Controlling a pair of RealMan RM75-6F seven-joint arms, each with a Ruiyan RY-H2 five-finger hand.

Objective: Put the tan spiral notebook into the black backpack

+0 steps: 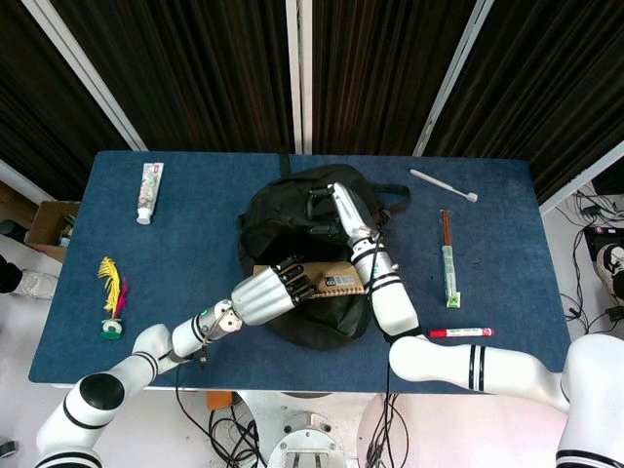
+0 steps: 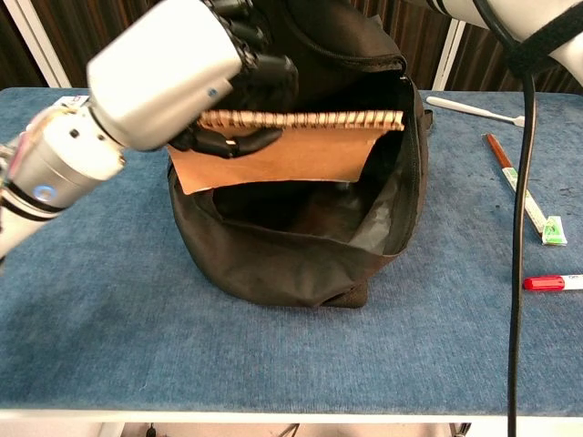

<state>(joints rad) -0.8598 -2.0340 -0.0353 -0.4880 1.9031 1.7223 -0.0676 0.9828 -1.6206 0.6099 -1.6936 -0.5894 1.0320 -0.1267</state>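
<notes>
Tan spiral notebook (image 2: 291, 150) sits partway down in the open mouth of the black backpack (image 2: 282, 264), spiral edge up and level with the rim, pinched at its near end by the left hand (image 2: 187, 77). The right hand (image 1: 343, 210) grips the bag's far rim, holding it open. Bare blue table (image 2: 137, 319) surrounds the bag; a red marker (image 2: 552, 282) lies well apart.

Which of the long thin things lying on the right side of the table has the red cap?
The marker, lying crosswise nearest the table's front edge. The chopsticks have a green-and-white sleeve, and the toothbrush at the back is white.
</notes>
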